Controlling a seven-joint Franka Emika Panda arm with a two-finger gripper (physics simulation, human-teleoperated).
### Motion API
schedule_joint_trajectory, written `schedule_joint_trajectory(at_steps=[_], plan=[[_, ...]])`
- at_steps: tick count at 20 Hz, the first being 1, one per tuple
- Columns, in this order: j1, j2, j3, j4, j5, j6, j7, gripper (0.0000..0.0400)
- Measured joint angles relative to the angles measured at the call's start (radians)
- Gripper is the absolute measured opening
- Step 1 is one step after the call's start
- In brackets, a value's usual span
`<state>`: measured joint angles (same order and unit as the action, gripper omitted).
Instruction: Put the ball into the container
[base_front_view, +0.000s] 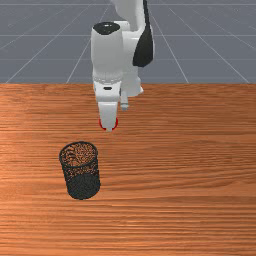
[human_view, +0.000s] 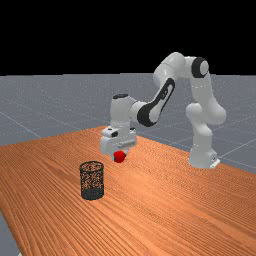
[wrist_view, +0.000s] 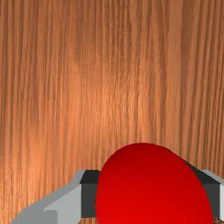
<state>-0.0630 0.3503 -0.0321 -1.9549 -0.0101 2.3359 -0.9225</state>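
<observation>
claw (base_front_view: 108, 126): pinching the ball, one finger pad against each of two sides.
red ball (wrist_view: 151, 188): between the finger pads, held up off the table (base_front_view: 190, 165).
container (base_front_view: 83, 187): dark mesh bin, upright on the table, its round mouth facing up, its long axis vertical.
way from ball to container: toward the front view's left and away from the table edge beside the arm's base (human_view: 202, 150); the two stand apart, and the ball is nearer that edge.
ball over the mouth: no; in both outer views it sits off to one side of the rim (human_view: 92, 164).
height: the ball looks near rim level or a little over it; i cannot tell whether it would clear.
step in hand, as i judge: carrying; the grasp is made, the drop is not.
next move: lift a little if needed, go across on that slant, then let go over the middle.
risk: crossing too low could knock the bin over, or opening early could drop the ball outside.
</observation>
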Motion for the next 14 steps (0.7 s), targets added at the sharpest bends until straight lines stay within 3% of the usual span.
schedule_joint_trajectory(at_steps=[14], plan=[[-0.074, 0.037, -0.021, 0.049, 0.015, -0.018, -0.118, 0.0279]])
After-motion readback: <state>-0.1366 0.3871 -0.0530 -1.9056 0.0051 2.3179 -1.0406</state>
